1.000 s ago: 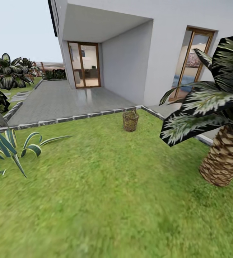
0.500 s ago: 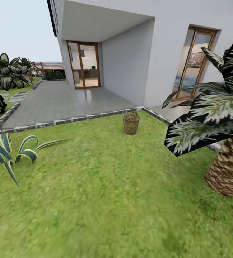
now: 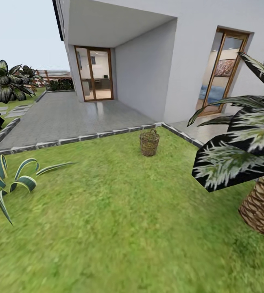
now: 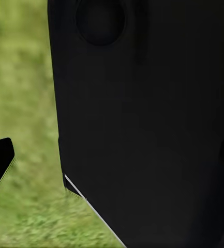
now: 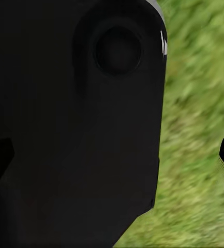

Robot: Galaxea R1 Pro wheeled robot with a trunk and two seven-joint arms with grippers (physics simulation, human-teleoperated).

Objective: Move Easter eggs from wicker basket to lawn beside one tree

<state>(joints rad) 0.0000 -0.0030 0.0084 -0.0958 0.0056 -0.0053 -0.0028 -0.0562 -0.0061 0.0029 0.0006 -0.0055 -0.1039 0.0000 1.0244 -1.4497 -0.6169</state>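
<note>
Your small round brown wicker basket [image 3: 149, 142] stands straight ahead on the bright green lawn [image 3: 119, 211], near the paving edge, well apart from both arms; finger state cannot be told.

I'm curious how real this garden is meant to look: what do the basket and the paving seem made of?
The basket looks like brown woven wicker, its open weave visible. The paving looks like grey stone slabs, slightly glossy, with darker mottled edging blocks.
</note>
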